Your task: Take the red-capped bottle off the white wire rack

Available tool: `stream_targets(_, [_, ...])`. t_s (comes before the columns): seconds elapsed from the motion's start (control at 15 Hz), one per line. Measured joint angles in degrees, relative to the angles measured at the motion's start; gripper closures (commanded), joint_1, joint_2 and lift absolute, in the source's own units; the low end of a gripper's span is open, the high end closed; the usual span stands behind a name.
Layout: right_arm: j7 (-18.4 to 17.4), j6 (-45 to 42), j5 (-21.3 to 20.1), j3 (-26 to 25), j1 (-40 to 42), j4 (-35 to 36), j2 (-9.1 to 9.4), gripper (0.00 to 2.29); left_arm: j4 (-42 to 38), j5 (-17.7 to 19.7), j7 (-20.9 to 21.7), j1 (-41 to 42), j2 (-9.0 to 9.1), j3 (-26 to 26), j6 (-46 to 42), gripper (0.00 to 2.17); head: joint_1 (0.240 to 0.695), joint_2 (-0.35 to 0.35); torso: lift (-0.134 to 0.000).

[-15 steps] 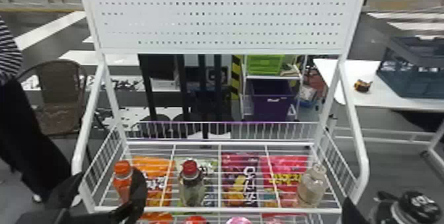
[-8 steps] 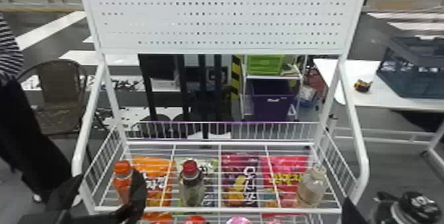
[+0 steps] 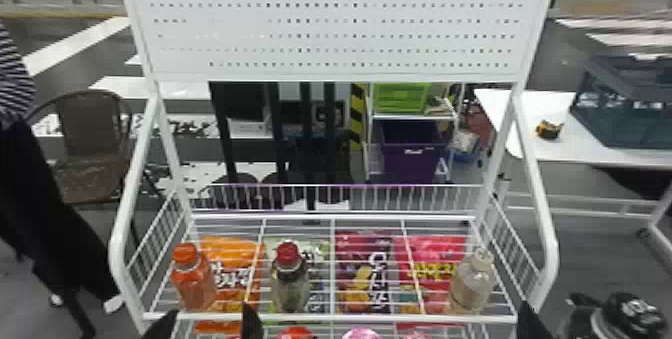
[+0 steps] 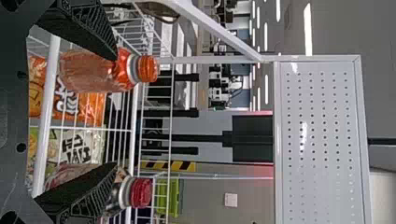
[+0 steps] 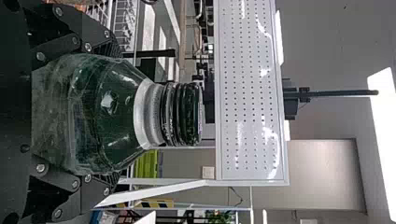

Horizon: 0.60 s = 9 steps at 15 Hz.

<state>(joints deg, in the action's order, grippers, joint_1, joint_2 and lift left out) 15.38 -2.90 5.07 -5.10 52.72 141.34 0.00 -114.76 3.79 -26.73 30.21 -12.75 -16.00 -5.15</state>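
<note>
My left jaws are spread wide at the front of the white wire rack (image 3: 330, 318); my right jaws pinch a black-capped bottle (image 5: 107, 112) by its sides. The red-capped bottle (image 3: 290, 285) stands upright on the rack, between the orange-capped bottle (image 3: 194, 285) and a pale bottle (image 3: 471, 288). Bright packets (image 3: 367, 283) lie around them. Beyond rises a perforated panel (image 3: 350, 13), and farther off sits a purple bin (image 3: 410, 163).
</note>
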Motion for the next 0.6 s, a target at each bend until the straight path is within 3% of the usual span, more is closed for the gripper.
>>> stream_targets(0.6, [0.0,-0.1,-0.1,-0.1,0.7,0.2,0.0,0.48,18.8,0.9,-0.9,-13.0,2.68,-9.3,-3.8,0.09,0.499,0.0,0.0])
